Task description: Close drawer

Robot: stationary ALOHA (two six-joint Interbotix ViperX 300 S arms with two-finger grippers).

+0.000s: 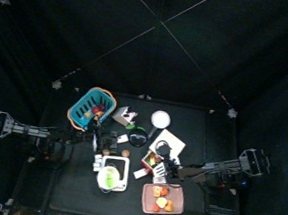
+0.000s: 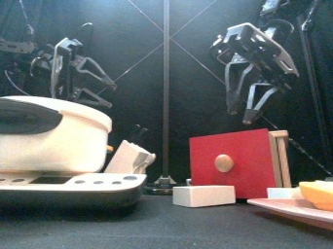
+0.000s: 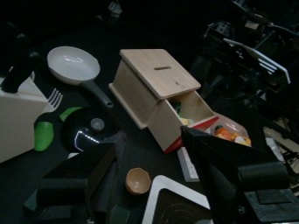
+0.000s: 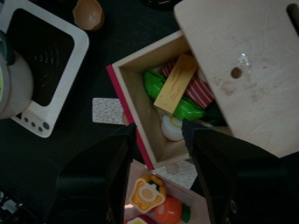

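With both the left gripper [image 3: 146, 179] and right gripper [image 4: 163, 171] released, food piled in the open drawer [image 4: 163, 92] could jam it shut.

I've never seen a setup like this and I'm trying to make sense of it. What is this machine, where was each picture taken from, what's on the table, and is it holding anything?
It is a robot with two black arms working at a small black table. One picture looks straight down from above, one looks level across the table's front edge, and two come from cameras on the wrists.

The left gripper and the right gripper each end in two jaws. Both pairs stand open and hold nothing.

The main item is a small wooden drawer unit. Its sliding tray is pulled out, with toy food inside. The front view shows its red face and round knob.

Also on the table are a white appliance, a pink tray of toy food and a blue basket.
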